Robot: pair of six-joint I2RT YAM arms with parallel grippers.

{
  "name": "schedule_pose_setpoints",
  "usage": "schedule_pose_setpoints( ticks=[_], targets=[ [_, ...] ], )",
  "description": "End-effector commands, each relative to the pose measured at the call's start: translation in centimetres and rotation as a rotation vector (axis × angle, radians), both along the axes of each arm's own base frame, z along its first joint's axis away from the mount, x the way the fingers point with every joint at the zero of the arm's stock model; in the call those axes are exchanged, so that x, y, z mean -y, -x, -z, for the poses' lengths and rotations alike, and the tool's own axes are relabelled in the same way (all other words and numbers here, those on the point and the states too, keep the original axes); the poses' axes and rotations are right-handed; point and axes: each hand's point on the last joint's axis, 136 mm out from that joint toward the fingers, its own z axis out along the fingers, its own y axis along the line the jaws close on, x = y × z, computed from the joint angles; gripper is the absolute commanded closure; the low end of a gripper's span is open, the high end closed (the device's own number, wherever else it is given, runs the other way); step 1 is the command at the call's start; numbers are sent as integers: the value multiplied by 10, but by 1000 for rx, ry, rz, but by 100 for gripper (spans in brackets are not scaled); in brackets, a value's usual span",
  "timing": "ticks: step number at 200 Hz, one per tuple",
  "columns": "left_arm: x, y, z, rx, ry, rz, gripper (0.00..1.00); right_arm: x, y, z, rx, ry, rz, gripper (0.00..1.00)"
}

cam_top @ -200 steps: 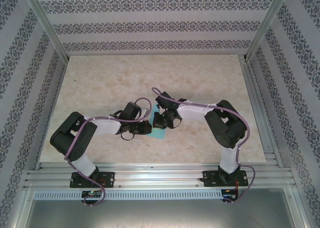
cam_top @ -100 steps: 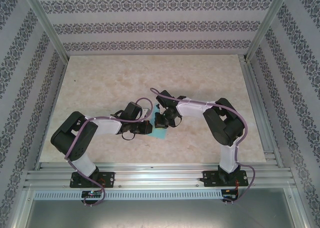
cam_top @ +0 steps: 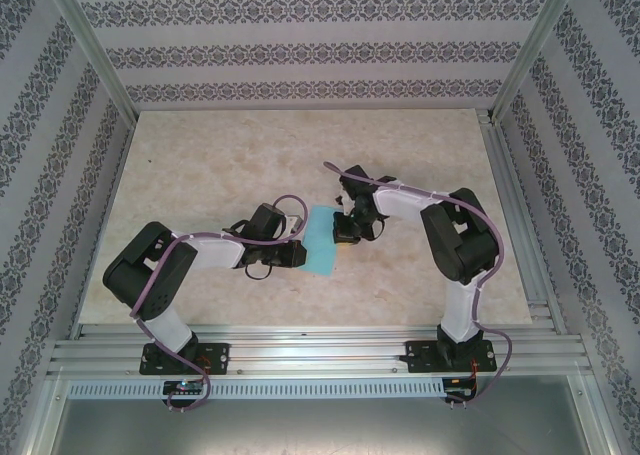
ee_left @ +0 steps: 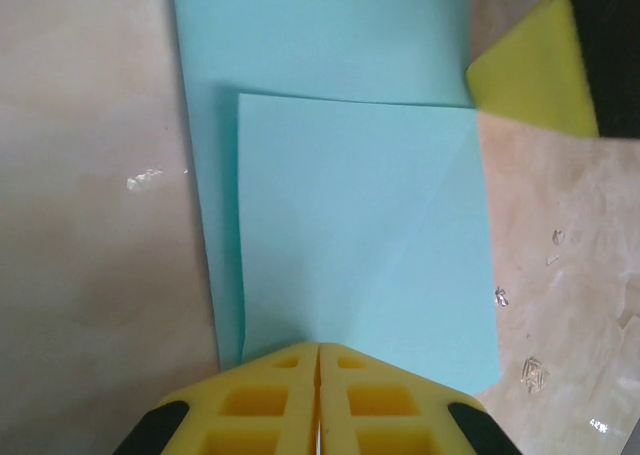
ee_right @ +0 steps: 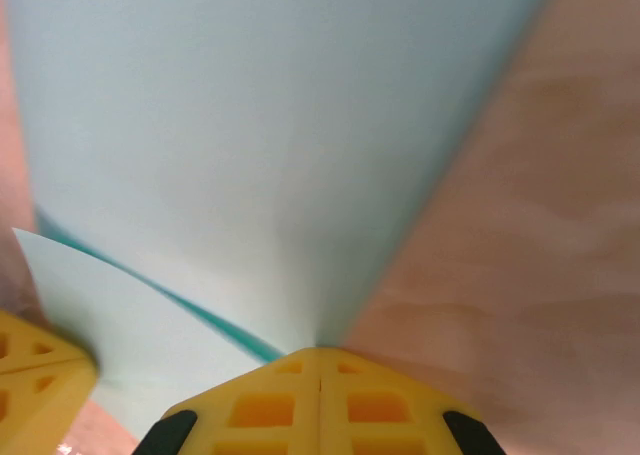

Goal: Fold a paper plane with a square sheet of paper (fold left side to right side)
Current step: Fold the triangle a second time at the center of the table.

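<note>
Right gripper (ee_right: 320, 355), sweeping shut over the thin light-blue square paper sheet (ee_left: 350, 225), may skew the fold if the closed left gripper (ee_left: 318, 349) slips.

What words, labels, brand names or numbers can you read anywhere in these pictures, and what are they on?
None can be read.
The light-blue paper is plain, creased but unprinted.
The yellow left gripper and right gripper carry no marking.
The wall stripes are ornament, not lettering.
The small boards at the arm bases are too small to read.
</note>
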Motion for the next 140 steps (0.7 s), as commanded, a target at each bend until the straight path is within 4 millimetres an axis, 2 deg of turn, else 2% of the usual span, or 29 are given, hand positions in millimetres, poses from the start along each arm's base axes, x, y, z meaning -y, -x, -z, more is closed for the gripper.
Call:
schedule_pose_setpoints(
  ticks=[1,25,49,69,93,112,140],
  targets=[
    [-34,30,41,-116,-177,-14,92,44,-13,-16,78,150,33,99],
    [-32,29,39,-115,-170,-12,92,24,-16,-48,132,46,51,97],
    [-30,27,37,-110,-166,-10,91,-10,-5,-58,134,-56,28,97],
    [-29,27,37,-109,-165,-8,91,-39,8,-47,96,-118,11,96],
    [-27,27,35,-106,-163,-4,91,-54,16,-25,54,-111,-4,97],
    [-26,26,34,-102,-163,1,91,-55,17,-11,31,-85,-12,96],
    [-24,24,30,-94,-153,1,90,-43,17,6,7,-5,-12,97]
  ],
)
